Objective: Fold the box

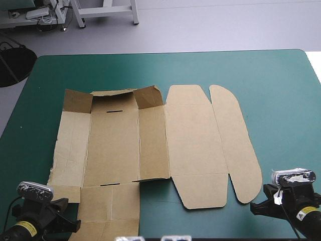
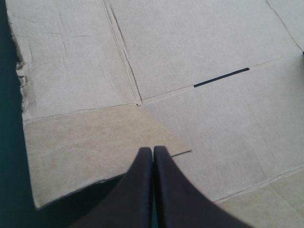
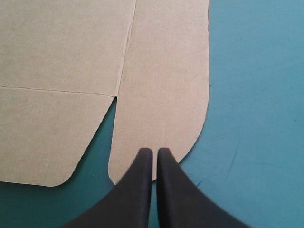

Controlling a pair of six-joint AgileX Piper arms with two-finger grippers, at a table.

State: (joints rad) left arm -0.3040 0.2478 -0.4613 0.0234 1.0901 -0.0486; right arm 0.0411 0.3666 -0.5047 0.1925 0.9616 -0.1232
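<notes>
The teal-green table cover (image 1: 281,90) shows on the far, left and right sides of the sheet. The box (image 1: 150,145), a flat cut sheet of brown board, lies spread across the table's middle and reaches the near edge on the left. At its far side two small corner flaps (image 1: 77,100) stand tilted up, and the narrow strip between them is lifted too. Everything else lies flat, with creases showing and a ragged left edge. Down near the front, the left gripper (image 2: 153,151) has its black fingers pressed together in a point over a near-left flap. The right gripper (image 3: 154,152), its fingers likewise meeting, is at the rounded near tip of the long right-hand flap (image 3: 161,95).
</notes>
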